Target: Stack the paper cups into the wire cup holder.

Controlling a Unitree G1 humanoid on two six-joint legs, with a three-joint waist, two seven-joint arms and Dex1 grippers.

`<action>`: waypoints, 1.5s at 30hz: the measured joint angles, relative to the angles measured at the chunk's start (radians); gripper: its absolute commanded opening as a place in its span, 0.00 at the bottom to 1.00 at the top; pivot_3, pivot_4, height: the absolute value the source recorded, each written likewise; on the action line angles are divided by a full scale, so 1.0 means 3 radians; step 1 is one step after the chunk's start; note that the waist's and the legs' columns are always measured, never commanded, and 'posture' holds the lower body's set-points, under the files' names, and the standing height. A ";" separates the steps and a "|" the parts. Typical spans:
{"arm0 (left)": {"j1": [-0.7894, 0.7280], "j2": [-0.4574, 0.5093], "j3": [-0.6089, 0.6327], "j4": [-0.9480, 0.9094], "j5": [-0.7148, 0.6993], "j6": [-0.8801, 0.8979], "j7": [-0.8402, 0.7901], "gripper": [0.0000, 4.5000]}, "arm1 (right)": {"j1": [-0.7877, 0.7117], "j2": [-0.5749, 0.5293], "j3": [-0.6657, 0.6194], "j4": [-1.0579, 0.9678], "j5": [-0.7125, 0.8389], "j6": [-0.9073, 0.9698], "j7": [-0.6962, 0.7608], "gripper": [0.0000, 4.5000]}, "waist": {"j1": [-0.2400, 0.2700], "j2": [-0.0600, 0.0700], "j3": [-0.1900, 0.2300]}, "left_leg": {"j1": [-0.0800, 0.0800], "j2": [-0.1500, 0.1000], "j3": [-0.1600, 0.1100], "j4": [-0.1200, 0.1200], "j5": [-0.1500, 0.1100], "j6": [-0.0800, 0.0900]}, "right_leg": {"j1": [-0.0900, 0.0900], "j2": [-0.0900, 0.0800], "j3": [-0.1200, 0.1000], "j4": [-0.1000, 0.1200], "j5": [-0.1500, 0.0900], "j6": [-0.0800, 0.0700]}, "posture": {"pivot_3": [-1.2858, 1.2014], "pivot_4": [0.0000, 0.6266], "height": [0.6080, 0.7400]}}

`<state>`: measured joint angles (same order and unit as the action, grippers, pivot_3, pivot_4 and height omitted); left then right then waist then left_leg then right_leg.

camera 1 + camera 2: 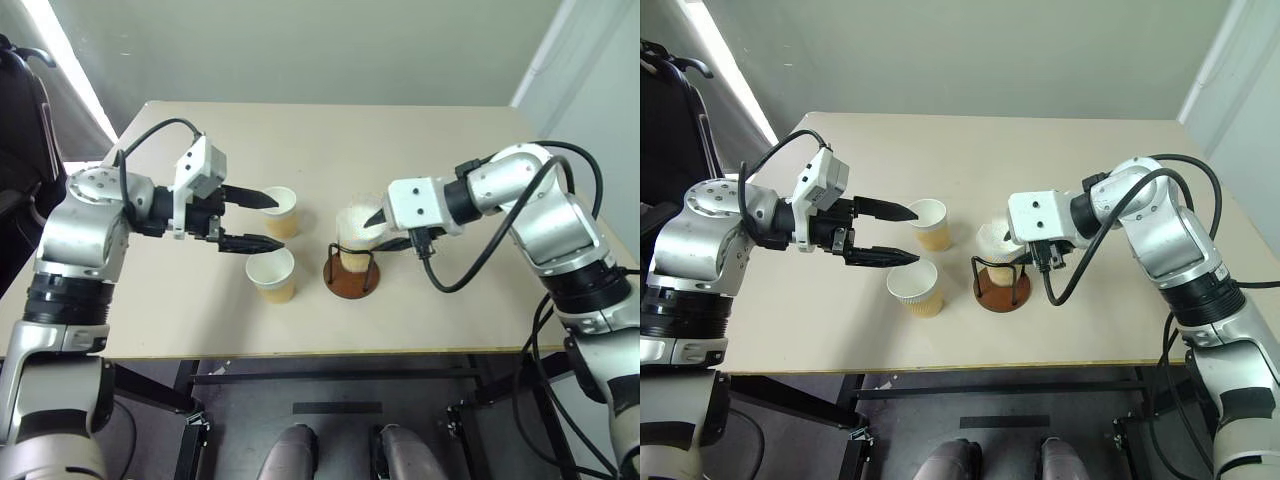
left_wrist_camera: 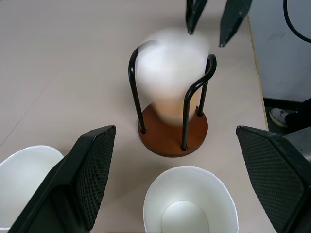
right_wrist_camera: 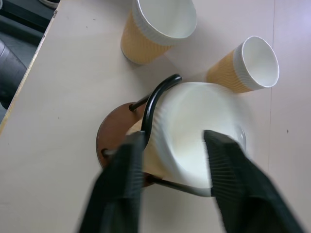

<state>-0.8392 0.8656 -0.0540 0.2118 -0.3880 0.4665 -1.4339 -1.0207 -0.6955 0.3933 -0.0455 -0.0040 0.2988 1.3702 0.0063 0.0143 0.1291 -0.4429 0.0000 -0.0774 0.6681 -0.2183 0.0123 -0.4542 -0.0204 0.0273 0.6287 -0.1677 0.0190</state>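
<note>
Ribbed tan paper on the paper cups (image 3: 146, 34), smooth matt white inside. Glossy black wire and a smooth reddish-brown disc, wood by the look, on the wire cup holder (image 2: 173, 136). Matt beige table (image 1: 400, 140). Textured black pads on the left hand (image 2: 175, 179).

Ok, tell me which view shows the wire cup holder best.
The left wrist view: the wire cup holder shows whole, wire loops and disc base, with a blurred paper cup inside. The head views show it small; in the right wrist view the cup hides most of it.
</note>
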 measured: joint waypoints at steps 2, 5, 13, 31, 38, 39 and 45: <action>0.0000 0.0000 0.0000 0.0000 0.0000 0.0000 0.0000 0.95 | 0.0000 0.0039 -0.0004 0.0012 0.0002 0.0019 -0.0046 0.84 | 0.0000 0.0000 0.0000 | 0.0000 0.0000 0.0000 0.0000 0.0000 0.0000 | 0.0000 0.0000 0.0000 0.0000 0.0000 0.0000 | 0.52 0.24 1.00; 0.0000 0.0001 0.0000 0.0000 0.0001 0.0000 -0.0001 0.95 | -0.0001 0.0139 -0.0079 0.0026 0.0084 0.0159 -0.0130 0.99 | -0.0001 0.0000 0.0000 | 0.0000 0.0000 0.0000 0.0000 0.0000 0.0000 | -0.0001 0.0000 0.0000 0.0001 0.0000 0.0000 | 0.52 0.24 1.00; 0.0089 0.0227 -0.0104 -0.0152 0.0146 -0.0125 -0.0165 0.95 | 0.0040 0.0059 -0.0737 -0.0308 0.0835 0.1122 -0.0240 0.99 | 0.0005 0.0000 0.0000 | -0.0004 -0.0001 0.0000 -0.0002 0.0000 -0.0002 | -0.0002 0.0000 0.0000 -0.0005 -0.0003 -0.0005 | 0.52 0.24 1.00; 0.0083 0.0590 -0.0619 -0.0428 0.0945 -0.1138 -0.0448 0.95 | 0.0386 -0.0654 -0.1240 -0.0661 0.1757 0.1803 -0.0227 0.99 | 0.0003 0.0000 0.0000 | -0.0006 -0.0001 0.0000 -0.0004 -0.0001 -0.0001 | -0.0008 0.0000 0.0002 0.0001 -0.0006 -0.0009 | 0.52 0.24 1.00; 0.0104 0.0597 -0.0716 -0.0650 0.0968 -0.1114 -0.0458 0.95 | 0.0448 -0.0979 -0.1240 -0.0657 0.1932 0.1948 -0.0101 0.99 | 0.0001 0.0000 0.0000 | -0.0006 0.0000 0.0000 -0.0004 -0.0001 -0.0001 | -0.0008 0.0000 0.0002 0.0003 -0.0006 -0.0008 | 0.52 0.24 1.00; 0.0104 0.0607 -0.0741 -0.0675 0.0973 -0.1113 -0.0459 0.95 | 0.0448 -0.1013 -0.1240 -0.0654 0.1948 0.1960 -0.0086 0.99 | 0.0001 0.0000 0.0000 | -0.0006 0.0000 0.0000 -0.0004 -0.0001 -0.0001 | -0.0008 0.0000 0.0002 0.0003 -0.0006 -0.0008 | 0.52 0.24 1.00; 0.0102 0.0615 -0.0804 -0.0690 0.1115 -0.1164 -0.0457 0.95 | 0.0460 -0.1184 -0.1240 -0.0619 0.1984 0.1993 -0.0039 0.99 | 0.0002 0.0000 0.0000 | -0.0006 0.0000 0.0000 -0.0004 -0.0001 -0.0001 | -0.0008 0.0000 0.0002 0.0003 -0.0006 -0.0008 | 0.52 0.24 1.00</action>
<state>-0.8087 1.0500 -0.2951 0.0048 -0.0536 0.1174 -1.5710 -0.8826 -1.0508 0.0213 -0.2310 0.5913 0.8966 1.3585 0.0070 0.0142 0.1292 -0.4447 -0.0001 -0.0775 0.6671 -0.2187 0.0121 -0.4566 -0.0202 0.0280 0.6295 -0.1695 0.0166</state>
